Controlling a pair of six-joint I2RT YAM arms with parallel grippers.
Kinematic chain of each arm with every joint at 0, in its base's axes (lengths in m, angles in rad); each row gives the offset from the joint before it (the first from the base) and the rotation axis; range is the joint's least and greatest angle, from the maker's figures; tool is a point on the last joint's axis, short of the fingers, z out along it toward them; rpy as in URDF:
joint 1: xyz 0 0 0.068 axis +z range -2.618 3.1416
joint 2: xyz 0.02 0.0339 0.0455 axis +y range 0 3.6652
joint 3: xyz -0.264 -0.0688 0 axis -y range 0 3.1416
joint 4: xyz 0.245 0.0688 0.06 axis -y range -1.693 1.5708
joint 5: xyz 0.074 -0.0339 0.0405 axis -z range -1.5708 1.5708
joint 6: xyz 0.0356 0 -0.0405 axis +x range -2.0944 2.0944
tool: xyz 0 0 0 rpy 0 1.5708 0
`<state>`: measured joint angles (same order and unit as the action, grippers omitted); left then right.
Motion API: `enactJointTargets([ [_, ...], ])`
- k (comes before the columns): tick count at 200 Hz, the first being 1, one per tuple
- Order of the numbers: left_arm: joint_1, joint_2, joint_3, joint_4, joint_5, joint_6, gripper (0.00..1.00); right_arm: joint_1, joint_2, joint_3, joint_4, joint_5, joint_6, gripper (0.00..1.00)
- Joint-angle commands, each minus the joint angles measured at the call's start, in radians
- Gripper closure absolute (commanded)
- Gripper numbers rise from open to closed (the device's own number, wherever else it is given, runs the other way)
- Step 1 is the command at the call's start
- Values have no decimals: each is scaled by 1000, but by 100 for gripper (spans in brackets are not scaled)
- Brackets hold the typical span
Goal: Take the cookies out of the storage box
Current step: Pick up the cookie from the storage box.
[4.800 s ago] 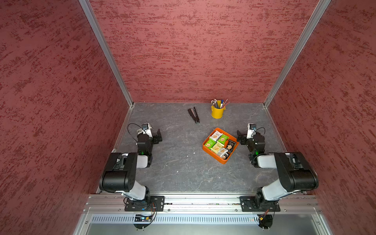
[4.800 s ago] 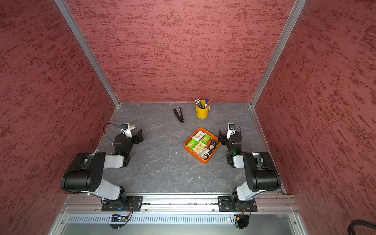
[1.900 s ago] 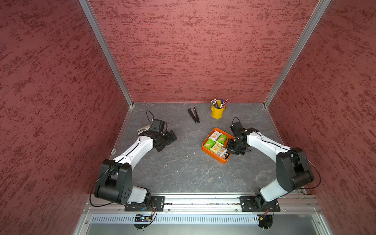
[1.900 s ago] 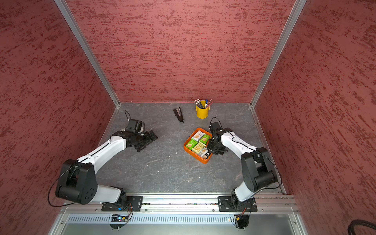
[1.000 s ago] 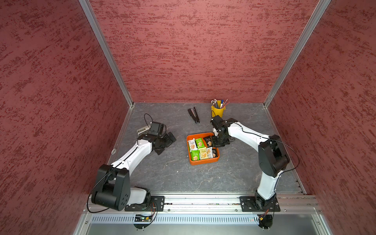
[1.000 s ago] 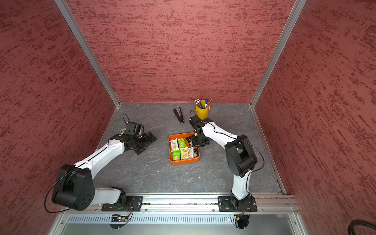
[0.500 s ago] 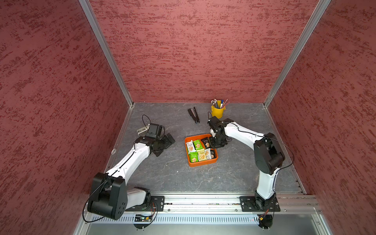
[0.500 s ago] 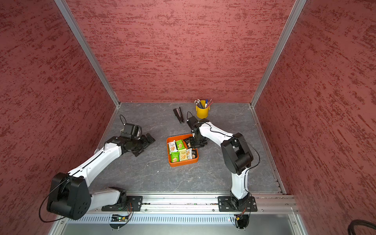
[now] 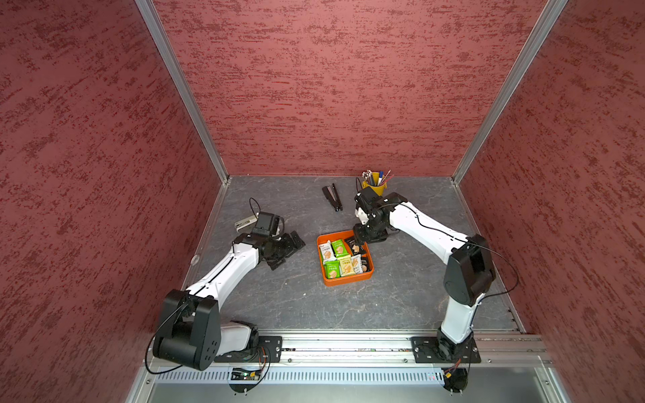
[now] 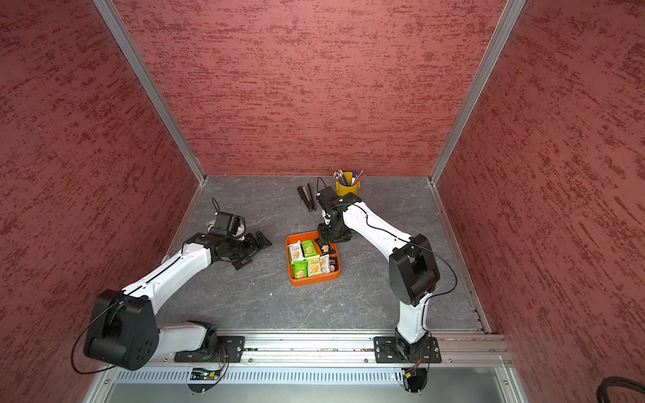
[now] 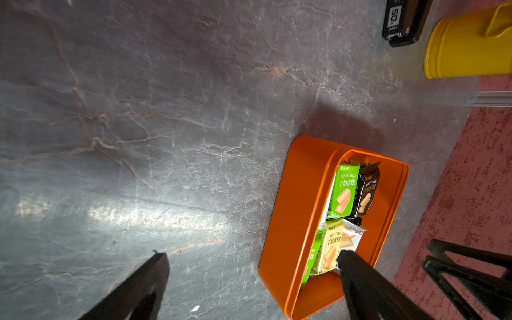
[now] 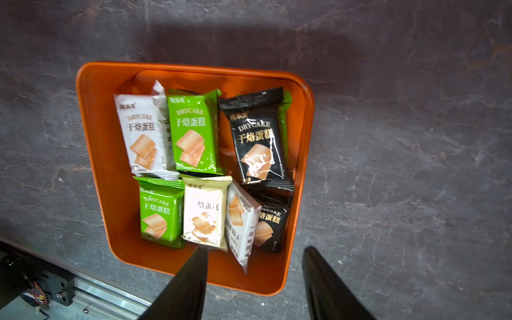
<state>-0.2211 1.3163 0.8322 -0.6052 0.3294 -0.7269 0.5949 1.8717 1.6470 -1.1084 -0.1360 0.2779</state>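
The orange storage box [image 9: 349, 280] [image 10: 314, 281] sits mid-table, holding several cookies [image 9: 336, 258] [image 12: 194, 133] in green, white, black and pale yellow wrappers. My right gripper [image 9: 359, 240] [image 12: 256, 249] hangs open over the box's far right corner. One finger is above the inside of the box [image 12: 94, 138], the other above the table outside, and nothing is held. My left gripper [image 9: 289, 247] [image 11: 252, 256] stands wide open and empty just left of the box [image 11: 299, 221], pointing at it. The cookies [image 11: 343, 191] show past its side wall.
A yellow pen bucket [image 9: 375, 183] [image 11: 468, 47] and a black stapler [image 9: 331, 197] [image 11: 401, 19] stand behind the box near the back wall. A small pale object [image 9: 244, 223] lies by the left wall. Red walls close in three sides.
The right gripper's jaws have opened from shut on the box's corner. The box has turned, slid well left and settled. The left arm has reached out toward the box.
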Motion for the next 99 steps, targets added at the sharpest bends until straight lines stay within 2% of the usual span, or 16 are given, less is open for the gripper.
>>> enactJointTargets([
  [1,-3,10,29,7,28,9,0,9,59,65,-33,-21,-57,41],
  [28,-3,15,41,12,13,-24,0,13,140,159,-71,-39,-100,42],
  [99,-14,19,26,32,-36,-93,0,14,275,235,-81,56,-147,42],
])
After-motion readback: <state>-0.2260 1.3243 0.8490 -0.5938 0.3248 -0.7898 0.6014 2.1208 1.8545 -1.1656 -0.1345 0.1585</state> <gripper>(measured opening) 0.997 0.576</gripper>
